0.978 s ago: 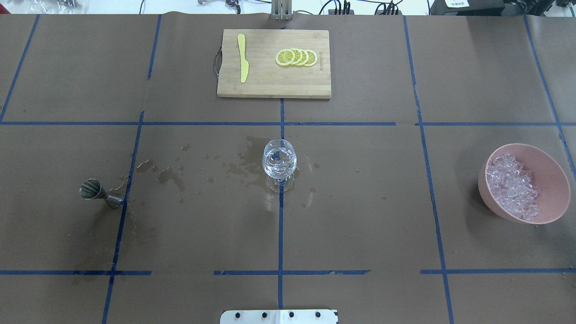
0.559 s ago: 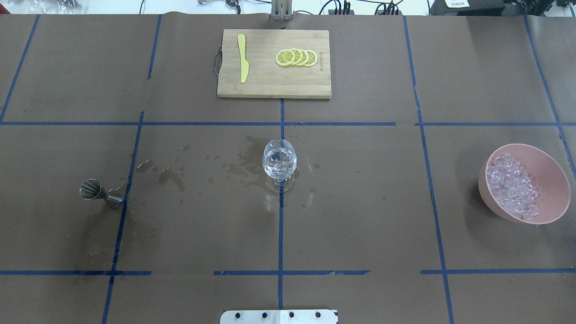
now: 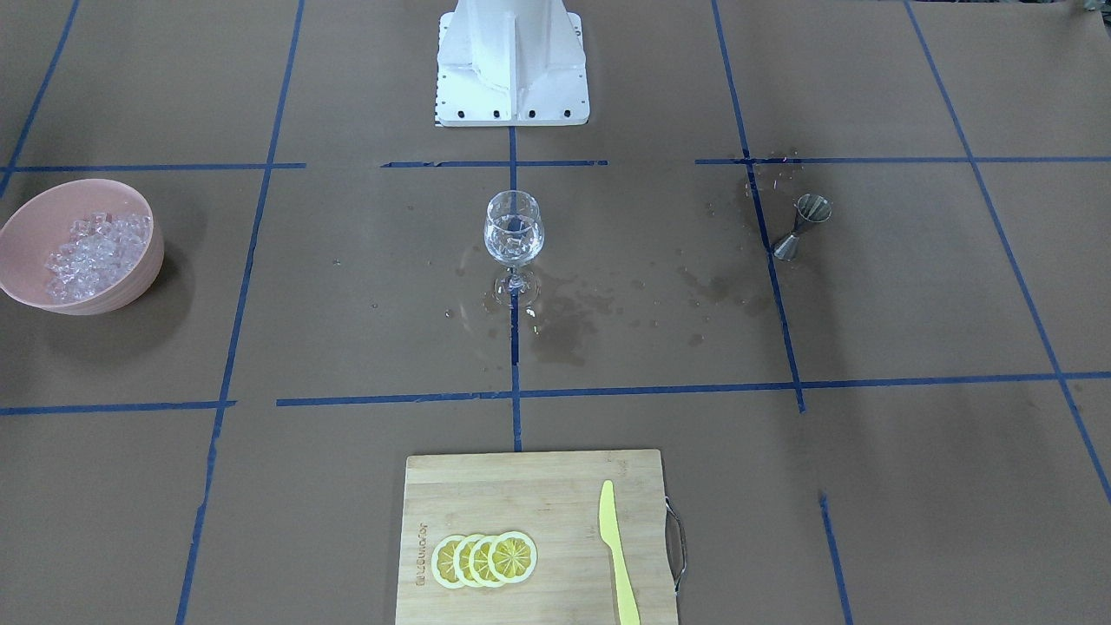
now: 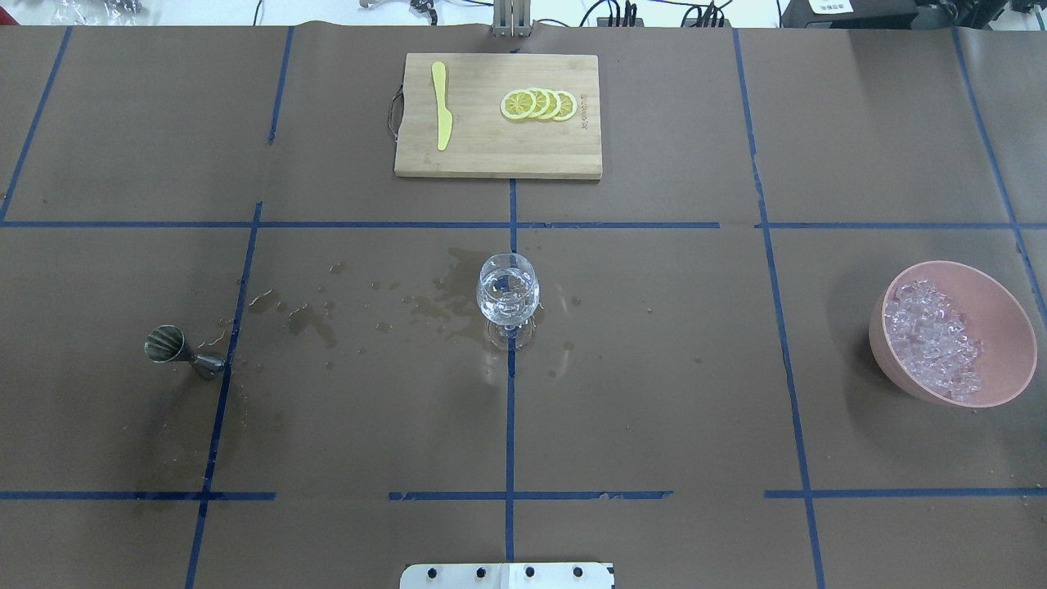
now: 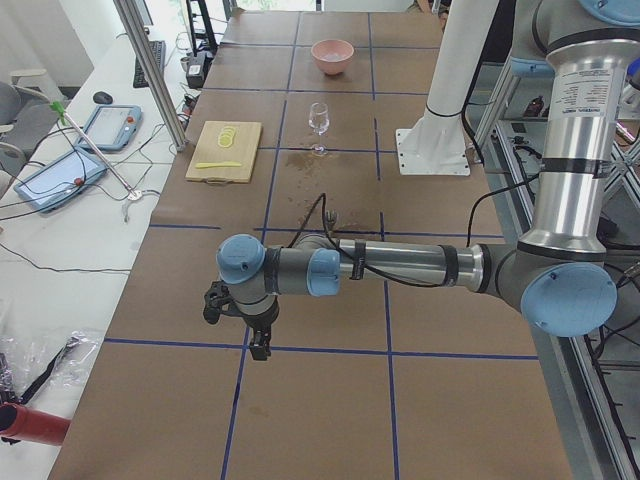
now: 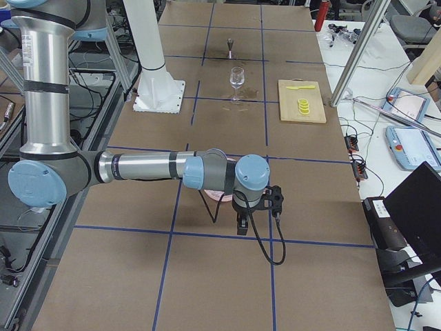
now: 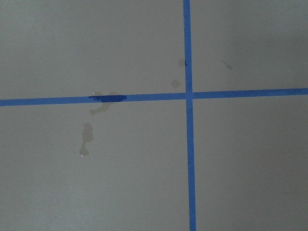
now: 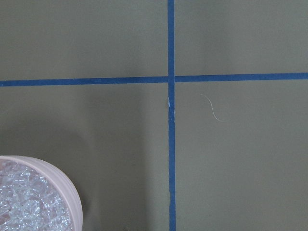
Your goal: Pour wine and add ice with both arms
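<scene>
Ice (image 4: 932, 343): in bowl (image 4: 1006, 327), near right gripper (image 6: 241, 229); left gripper (image 5: 258, 345) well apart.
Grip: both empty; open or closed, cannot tell for either.
Hidden: bowl largely behind right arm (image 6: 138, 165).

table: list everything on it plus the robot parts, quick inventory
glass: one, clear, table centre, among wet patches
bowl: one, pink, robot's right side
ice: heap, clear, in the bowl
measuring cup: one, metal, robot's left side
cutting board: one, wooden, far edge centre
knife: one, yellow, on the board
lemon slices: four, yellow, overlapping on the board
left arm: one, grey, left gripper over a tape crossing
right arm: one, grey, right gripper beside the bowl
</scene>
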Motion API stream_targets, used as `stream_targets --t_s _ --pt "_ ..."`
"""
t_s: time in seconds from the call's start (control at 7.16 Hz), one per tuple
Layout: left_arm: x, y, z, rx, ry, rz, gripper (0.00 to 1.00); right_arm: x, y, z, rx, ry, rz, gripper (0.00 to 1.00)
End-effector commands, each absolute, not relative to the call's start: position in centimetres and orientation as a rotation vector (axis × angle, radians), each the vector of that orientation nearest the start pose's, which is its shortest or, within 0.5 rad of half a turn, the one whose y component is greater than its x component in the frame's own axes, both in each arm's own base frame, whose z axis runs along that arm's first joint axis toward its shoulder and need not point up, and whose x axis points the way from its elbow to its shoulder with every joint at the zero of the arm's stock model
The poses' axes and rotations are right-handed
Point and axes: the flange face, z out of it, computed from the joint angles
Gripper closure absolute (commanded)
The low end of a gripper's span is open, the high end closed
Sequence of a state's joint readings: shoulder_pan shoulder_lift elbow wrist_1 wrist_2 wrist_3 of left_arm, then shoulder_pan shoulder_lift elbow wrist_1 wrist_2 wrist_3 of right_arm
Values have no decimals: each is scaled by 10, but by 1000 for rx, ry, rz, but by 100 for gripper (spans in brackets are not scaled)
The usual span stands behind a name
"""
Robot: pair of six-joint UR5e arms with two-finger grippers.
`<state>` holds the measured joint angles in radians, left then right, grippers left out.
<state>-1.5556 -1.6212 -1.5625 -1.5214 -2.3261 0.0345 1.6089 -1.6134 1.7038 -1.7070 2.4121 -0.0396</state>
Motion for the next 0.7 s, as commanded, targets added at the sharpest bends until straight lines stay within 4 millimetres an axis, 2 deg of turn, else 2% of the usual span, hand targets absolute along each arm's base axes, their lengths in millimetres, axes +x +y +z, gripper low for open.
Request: stream_targets --t_s 0.0,0.56 --pt "-60 -514 640 10 755 42 0 78 -480 621 32 -837 2 0" --pt "-60 -513 641 8 756 40 0 78 -479 624 27 -839 7 0"
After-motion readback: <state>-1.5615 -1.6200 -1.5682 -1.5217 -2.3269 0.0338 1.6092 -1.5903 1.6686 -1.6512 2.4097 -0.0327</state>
